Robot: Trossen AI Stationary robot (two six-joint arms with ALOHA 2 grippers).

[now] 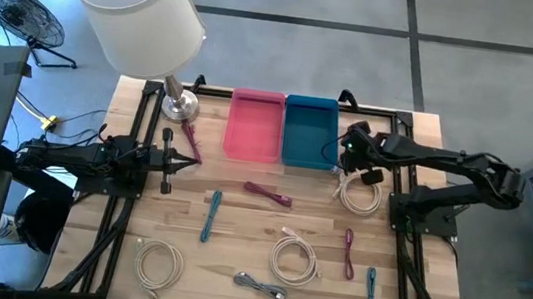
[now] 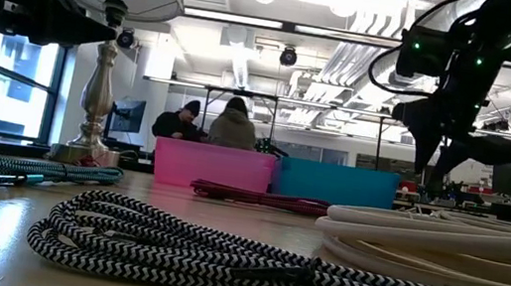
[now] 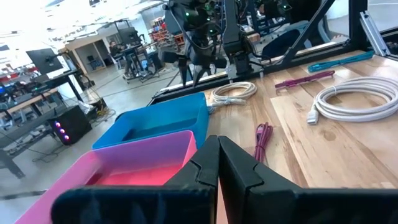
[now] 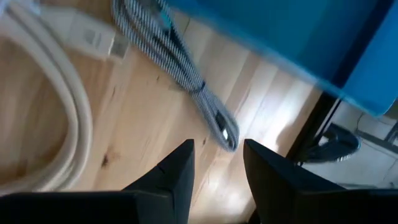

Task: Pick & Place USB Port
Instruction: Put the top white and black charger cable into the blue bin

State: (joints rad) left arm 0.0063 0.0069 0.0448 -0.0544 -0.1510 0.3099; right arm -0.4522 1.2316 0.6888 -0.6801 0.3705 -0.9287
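Our right hand hung open, fingers a little apart, just over a grey braided cable that lay on the tabletop beside the blue bin, close to the bin's outer wall. A coil of white cable sat right next to it, touching or nearly so; we could not tell which. That crowding was our main worry: if we closed low, a finger might have caught a white loop along with the grey plug and dragged both up. The bin wall was the other hazard, since a finger coming down on that side could have knocked the bin or pinned the cable against it. The plug end was small and the braid looked limp, so a grip on the cord alone might have let it slide out or trail over the bin's edge rather than drop inside. Our left hand waited shut near the pink bin, well apart from this, and posed no trouble
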